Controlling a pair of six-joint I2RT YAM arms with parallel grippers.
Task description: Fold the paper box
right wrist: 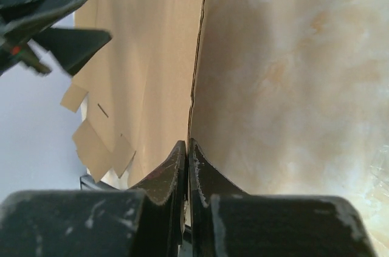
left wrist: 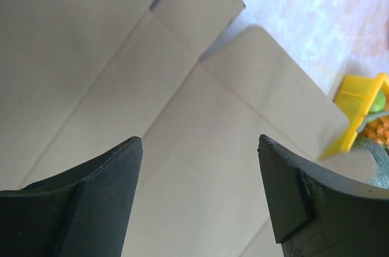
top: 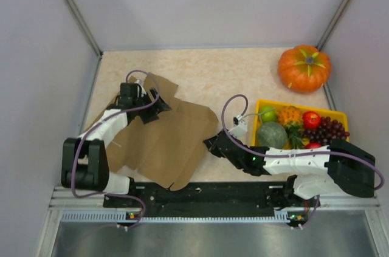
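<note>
— Brown at centre-left: paper box point(top: 164, 141), seen whole?
— No. Left flaps hidden beneath the arm point(top: 103, 126); upper corner covered by left gripper point(top: 149, 102), fingers point(left wrist: 91, 202) spread wide, holding nothing.
— And at mid-frame, rightward?
— Right gripper point(top: 213, 144) clenched on the sheet's right edge; contact point buried between pads point(right wrist: 206, 178). Yellow tray point(left wrist: 355, 111) cut off at the left-wrist view's right border.

The beige table point(top: 243, 68) carries the paper box point(top: 173, 144), a pumpkin point(top: 304, 68) and a yellow tray point(top: 273, 104).
</note>
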